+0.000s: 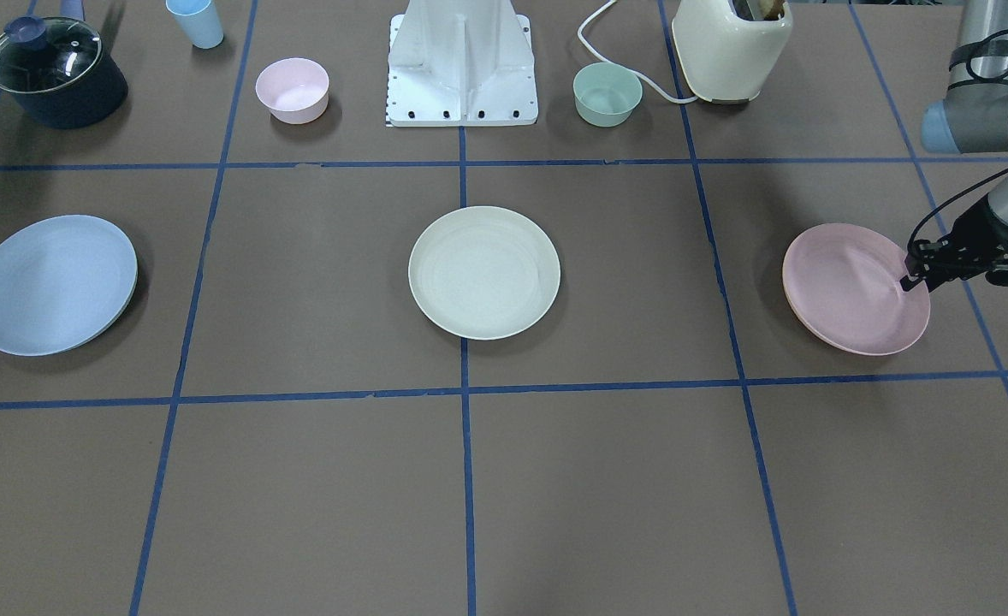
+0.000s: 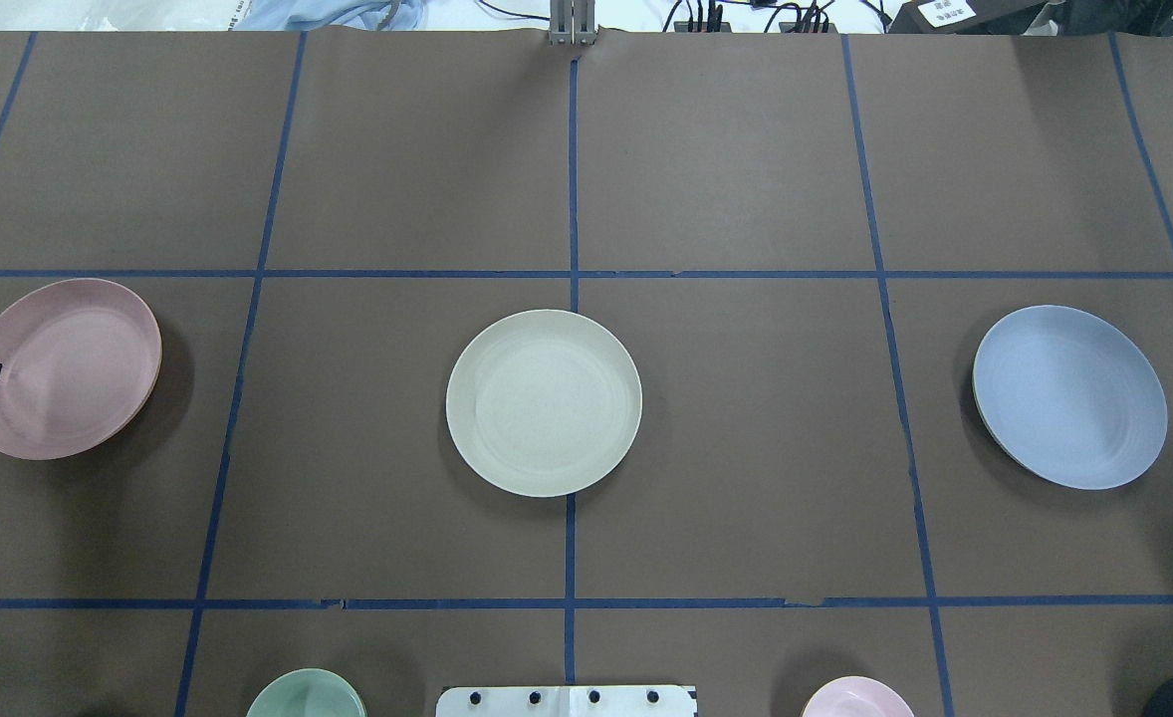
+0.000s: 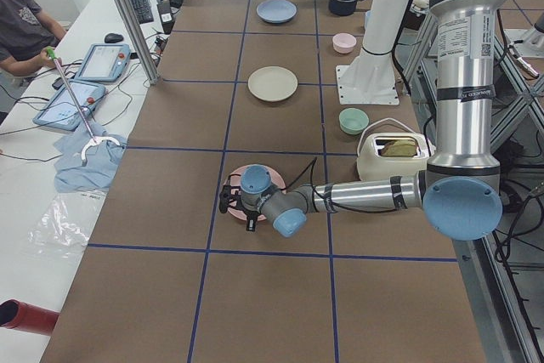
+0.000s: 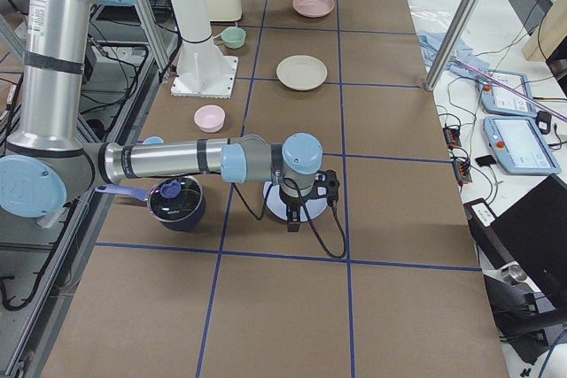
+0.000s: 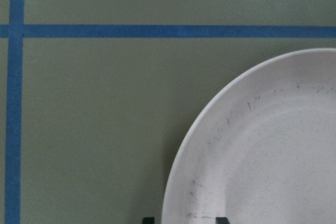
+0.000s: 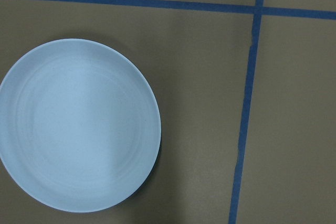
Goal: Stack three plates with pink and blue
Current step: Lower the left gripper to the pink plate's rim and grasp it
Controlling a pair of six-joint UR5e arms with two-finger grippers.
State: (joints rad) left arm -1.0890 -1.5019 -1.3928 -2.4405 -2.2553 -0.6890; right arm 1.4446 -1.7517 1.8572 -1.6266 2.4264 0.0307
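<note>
On the brown tabletop (image 1: 607,479) the three plates lie well apart in a row, none stacked yet: the cream plate (image 1: 484,272) in the middle, the pink plate (image 1: 846,291) at the robot's left, the blue plate (image 1: 52,284) at its right. All the stacking seems left to do. The left tool (image 1: 910,281) sits at the pink plate's outer rim, jaws apart, with one of its fingertips (image 5: 148,220) outside the rim and the other over the plate's inside. The right tool (image 4: 293,221) shows only in the right side view, near the blue plate; its jaws are wide apart.
</note>
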